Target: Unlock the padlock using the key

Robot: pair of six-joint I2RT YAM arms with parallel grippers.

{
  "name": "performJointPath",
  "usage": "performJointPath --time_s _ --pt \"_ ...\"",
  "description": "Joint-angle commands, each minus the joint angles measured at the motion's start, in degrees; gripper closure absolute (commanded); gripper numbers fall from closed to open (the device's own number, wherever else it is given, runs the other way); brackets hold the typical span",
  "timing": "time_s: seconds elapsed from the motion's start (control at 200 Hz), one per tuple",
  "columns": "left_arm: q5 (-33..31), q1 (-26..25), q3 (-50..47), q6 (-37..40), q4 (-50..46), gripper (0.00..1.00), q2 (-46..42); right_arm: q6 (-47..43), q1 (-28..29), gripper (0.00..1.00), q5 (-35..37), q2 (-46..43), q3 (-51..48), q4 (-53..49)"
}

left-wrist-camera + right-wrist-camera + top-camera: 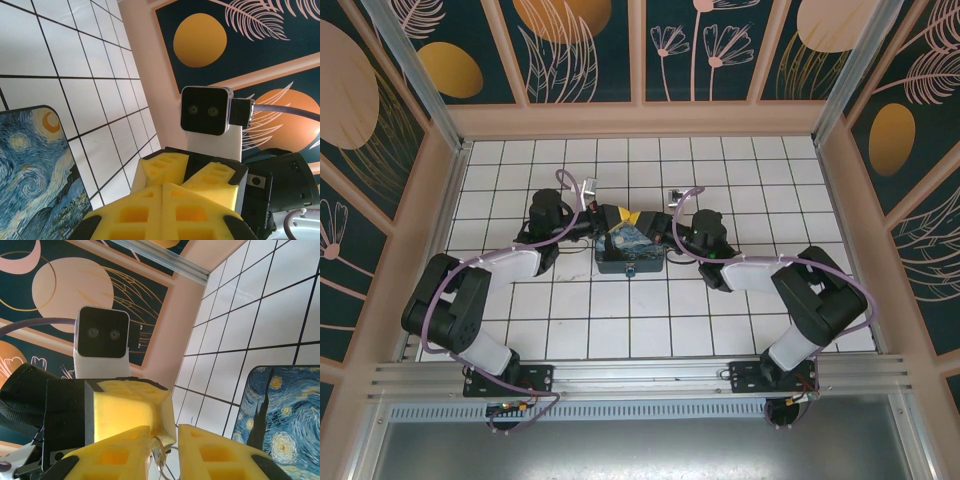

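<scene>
A thin silvery loop (pixel 159 456) is seen in the narrow gap between the right gripper's (pixel 164 440) yellow fingers (pixel 215 457). It sits just inside their tips, and its long axis runs roughly along the fingers. Whether it is the padlock's shackle or a ring on the key is too small to tell. Whether the pads actually pinch it cannot be told either, as the jaws are seen slightly apart. Directly ahead of those tips, close enough to look like touching, the left gripper (pixel 162 202) is met nose to nose. Its fingers are pressed fully together, and it cannot be told whether anything thin is trapped in the seam. The loop therefore lies within the right fingers and just beyond the left ones, so the right arm is judged the nearer. The coming move is judged to be a handover, the right gripper closing on the loop before the left one opens. A box (pixel 280 415) printed with a swirly blue painting lies below and to one side of both grippers on the tiled floor (pixel 100 95), well clear of them. The patterned walls (pixel 210 45) stand well apart.
</scene>
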Motion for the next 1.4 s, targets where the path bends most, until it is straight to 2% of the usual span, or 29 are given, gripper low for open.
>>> performJointPath --time_s 0.0,0.38,0.681,0.796,0.881,0.916,0.966,1.026,1.126,1.216,1.396 --pt "0.4 -0.4 -0.1 -0.5 3.1 1.00 0.8 0.7 1.1 0.80 -2.5 1.0 1.5 3.9" --pt "0.1 -0.4 0.1 -0.7 3.0 1.00 1.4 0.9 1.9 0.81 -2.6 1.4 1.5 4.5" --pt "-0.4 -0.4 0.1 -1.0 2.7 1.00 1.5 2.7 2.2 1.00 -3.6 2.5 1.6 6.8" --pt "-0.6 -0.3 0.1 -1.2 2.8 1.00 1.4 3.2 2.6 1.00 -3.4 2.7 1.5 7.4" --pt "-1.8 -0.4 0.0 -1.5 2.3 0.75 0.9 3.7 2.8 1.00 -2.1 2.3 0.9 7.3" --pt "-2.5 -0.4 -0.2 -1.6 2.1 0.59 0.5 3.9 2.7 1.00 -1.4 2.0 0.6 7.2" --pt "-4.2 -0.4 -0.5 -1.7 1.3 0.41 -0.4 4.3 2.7 1.00 -0.5 1.6 0.0 6.7" --pt "-6.3 -0.4 -1.0 -2.2 0.6 0.30 -1.5 4.6 2.8 1.00 0.7 0.9 -0.7 6.3" --pt "-9.1 -0.4 -2.0 -3.9 1.1 0.26 -2.6 5.3 2.9 1.00 2.4 -0.2 -1.7 6.0" --pt "-11.4 -0.3 -3.4 -5.9 1.9 0.26 -3.6 6.2 3.2 1.00 4.8 -1.2 -2.7 5.3" --pt "-14.7 -0.3 -6.9 -9.7 5.8 0.36 -4.9 10.5 3.8 1.00 8.6 -2.0 -4.7 7.3"
